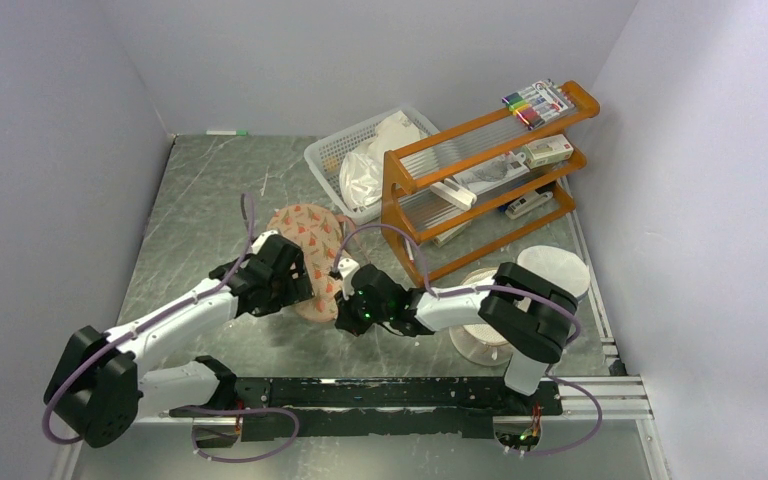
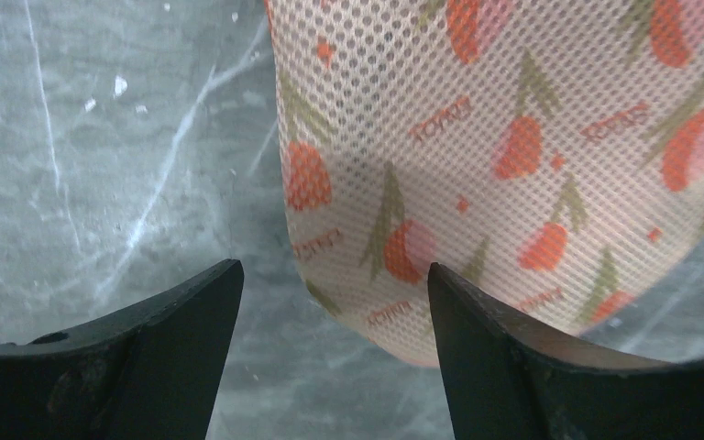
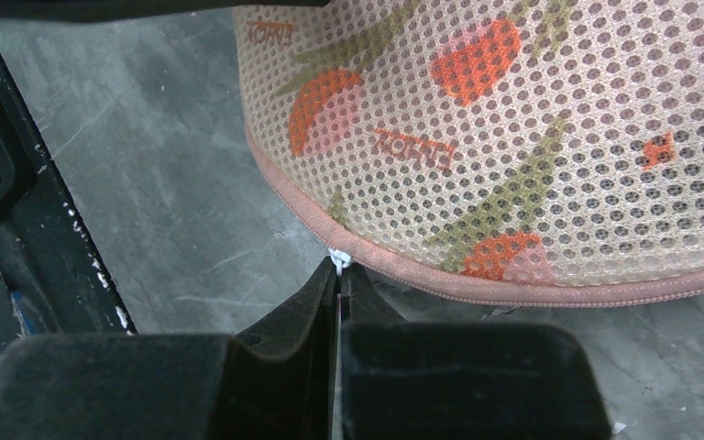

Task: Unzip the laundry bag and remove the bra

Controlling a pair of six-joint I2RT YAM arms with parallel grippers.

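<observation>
2 hands: left hand (image 2: 335, 269) spread at laundry bag (image 2: 513, 137) edge, right hand (image 3: 340, 271) pinching its zip pull (image 3: 338, 258).

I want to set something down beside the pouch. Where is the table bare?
Bare table between the left wall and the laundry bag, to the far corner. Crowded right: basket, wooden rack, white mesh drum. Right gripper holds the zip pull at the bag's front.
</observation>
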